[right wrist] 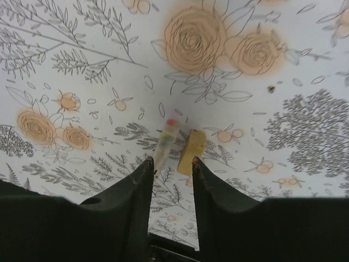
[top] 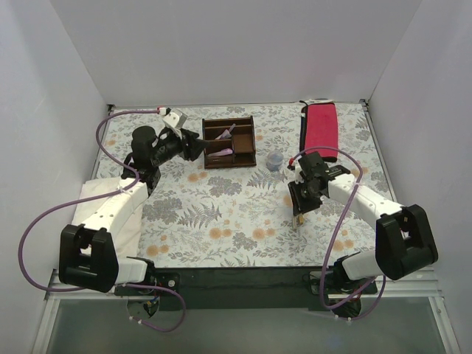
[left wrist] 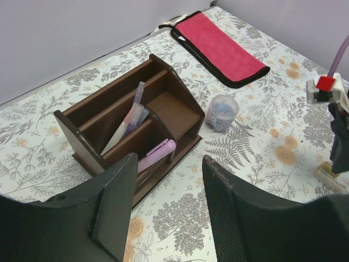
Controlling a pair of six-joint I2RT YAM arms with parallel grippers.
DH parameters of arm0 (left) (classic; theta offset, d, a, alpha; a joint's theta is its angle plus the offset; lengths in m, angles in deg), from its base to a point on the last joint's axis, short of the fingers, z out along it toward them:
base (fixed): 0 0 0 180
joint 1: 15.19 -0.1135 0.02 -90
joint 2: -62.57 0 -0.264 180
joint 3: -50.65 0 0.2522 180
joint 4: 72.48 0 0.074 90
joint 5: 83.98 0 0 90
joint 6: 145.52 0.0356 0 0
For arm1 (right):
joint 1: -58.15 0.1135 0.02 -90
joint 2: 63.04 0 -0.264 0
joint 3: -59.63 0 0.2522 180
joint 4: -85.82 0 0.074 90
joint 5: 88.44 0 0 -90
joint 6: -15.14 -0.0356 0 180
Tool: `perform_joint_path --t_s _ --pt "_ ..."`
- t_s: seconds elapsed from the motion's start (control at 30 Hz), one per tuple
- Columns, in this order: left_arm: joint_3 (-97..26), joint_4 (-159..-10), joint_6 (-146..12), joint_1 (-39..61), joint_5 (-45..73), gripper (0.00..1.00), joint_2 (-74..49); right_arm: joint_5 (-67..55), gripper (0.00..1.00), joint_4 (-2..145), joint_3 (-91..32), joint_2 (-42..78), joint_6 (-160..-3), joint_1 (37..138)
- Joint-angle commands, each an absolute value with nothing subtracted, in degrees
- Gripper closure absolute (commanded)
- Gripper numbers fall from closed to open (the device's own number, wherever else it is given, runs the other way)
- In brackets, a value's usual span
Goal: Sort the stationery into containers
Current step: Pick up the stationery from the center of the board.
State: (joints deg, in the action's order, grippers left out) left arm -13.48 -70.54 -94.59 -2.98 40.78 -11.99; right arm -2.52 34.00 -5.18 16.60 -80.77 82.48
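The dark brown organiser (top: 229, 141) stands at the back middle of the table. In the left wrist view the organiser (left wrist: 92, 136) holds thin pens (left wrist: 128, 121) in a middle slot and the fat pink marker (left wrist: 156, 155) in the front slot. My left gripper (top: 193, 146) (left wrist: 168, 204) is open and empty, just left of it. The bluish-grey cup (top: 274, 160) (left wrist: 222, 112) stands right of the organiser. My right gripper (top: 298, 209) (right wrist: 172, 162) is open, pointing down at the table. The yellowish-brown block (right wrist: 192, 151) and a small clear piece (right wrist: 166, 143) lie just beyond its fingertips, not gripped.
A flat red cloth (top: 321, 127) (left wrist: 221, 49) lies at the back right by the wall. White walls close the table on three sides. The right arm (left wrist: 339, 136) shows at the right edge of the left wrist view. The floral tablecloth (top: 221, 221) covers the table.
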Motion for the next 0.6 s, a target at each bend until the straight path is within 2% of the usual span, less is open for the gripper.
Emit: perform_joint_path --t_s 0.0,0.13,0.23,0.3,0.5,0.57 --pt "-12.5 -69.9 -94.5 -2.8 37.2 0.51 -9.9 -9.1 0.62 34.4 -2.6 15.6 -81.6 82.5" --pt "-10.9 -68.9 -94.3 -2.8 35.9 0.51 -8.8 -9.1 0.63 35.3 -1.3 14.8 -81.9 82.6" --pt "-10.0 -68.8 -94.4 -2.7 35.9 0.51 -7.9 -9.2 0.55 35.9 -0.5 14.8 -82.5 82.5" --pt "-9.7 -69.0 -94.5 -2.8 36.2 0.51 -7.6 -9.7 0.55 36.4 0.0 15.1 -82.5 82.5" --pt "-9.3 -68.9 -94.5 -2.8 36.3 0.51 -7.0 -9.6 0.58 38.4 0.0 18.0 -82.8 82.7" --pt "-9.0 -68.7 -94.5 -2.7 36.1 0.51 -6.9 -9.3 0.64 39.0 -0.5 19.1 -82.9 82.7"
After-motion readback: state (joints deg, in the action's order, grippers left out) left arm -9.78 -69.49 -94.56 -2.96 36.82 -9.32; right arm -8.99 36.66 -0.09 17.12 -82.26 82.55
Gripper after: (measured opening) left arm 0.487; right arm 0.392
